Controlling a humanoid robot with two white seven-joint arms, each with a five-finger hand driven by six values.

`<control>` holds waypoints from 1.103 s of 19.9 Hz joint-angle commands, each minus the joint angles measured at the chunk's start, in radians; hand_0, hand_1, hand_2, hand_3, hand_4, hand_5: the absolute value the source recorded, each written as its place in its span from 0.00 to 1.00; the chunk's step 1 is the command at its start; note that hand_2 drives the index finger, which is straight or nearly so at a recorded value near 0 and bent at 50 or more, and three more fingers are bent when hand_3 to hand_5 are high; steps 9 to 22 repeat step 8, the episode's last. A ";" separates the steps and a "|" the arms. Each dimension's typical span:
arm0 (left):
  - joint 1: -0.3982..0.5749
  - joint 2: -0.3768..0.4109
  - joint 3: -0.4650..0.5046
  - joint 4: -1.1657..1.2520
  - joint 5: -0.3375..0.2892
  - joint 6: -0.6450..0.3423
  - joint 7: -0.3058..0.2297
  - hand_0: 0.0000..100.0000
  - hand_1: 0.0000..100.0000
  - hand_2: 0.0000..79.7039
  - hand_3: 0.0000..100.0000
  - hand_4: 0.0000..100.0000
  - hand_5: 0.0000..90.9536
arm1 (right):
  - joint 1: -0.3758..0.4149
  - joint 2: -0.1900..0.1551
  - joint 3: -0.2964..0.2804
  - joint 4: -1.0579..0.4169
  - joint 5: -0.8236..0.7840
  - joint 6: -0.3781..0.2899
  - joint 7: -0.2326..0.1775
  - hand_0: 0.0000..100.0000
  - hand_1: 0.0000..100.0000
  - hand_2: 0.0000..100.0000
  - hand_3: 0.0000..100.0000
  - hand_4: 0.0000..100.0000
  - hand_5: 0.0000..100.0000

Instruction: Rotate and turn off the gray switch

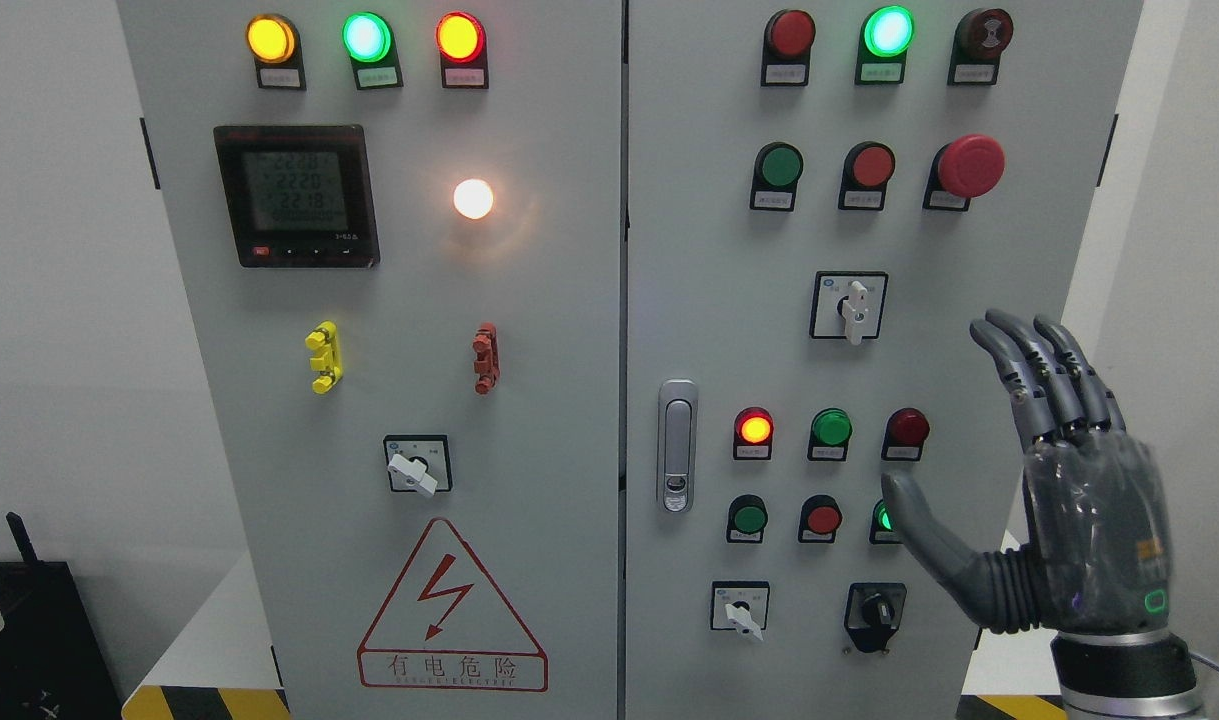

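From the head view I face a gray electrical cabinet [569, 300] with two doors; my right hand [1059, 500] is raised at the lower right, fingers [1029, 370] spread and holding nothing, thumb crossing a green lamp [881, 518]; the hand touches no control. The gray switch [854, 310] sits on the right door, up and left of the hand, its handle pointing down. Nearby are a red mushroom button [969, 165], a door latch [677, 445] and a black rotary knob [875, 610]. The left door carries a digital meter [296, 195] reading about 220, and a red lightning warning triangle [452, 605] with Chinese characters.
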 commanded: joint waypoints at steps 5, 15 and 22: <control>0.034 0.000 -0.002 0.002 0.000 0.001 0.000 0.12 0.39 0.00 0.00 0.00 0.00 | 0.010 -0.037 -0.006 -0.011 -0.003 -0.002 0.003 0.20 0.18 0.04 0.00 0.00 0.00; 0.034 0.000 -0.002 0.000 0.000 0.001 0.000 0.12 0.39 0.00 0.00 0.00 0.00 | 0.010 -0.037 -0.006 -0.011 -0.003 -0.002 0.005 0.20 0.18 0.04 0.00 0.00 0.00; 0.034 0.000 -0.002 0.000 0.000 0.001 0.000 0.12 0.39 0.00 0.00 0.00 0.00 | 0.010 -0.037 -0.006 -0.011 -0.003 -0.002 0.005 0.20 0.18 0.04 0.00 0.00 0.00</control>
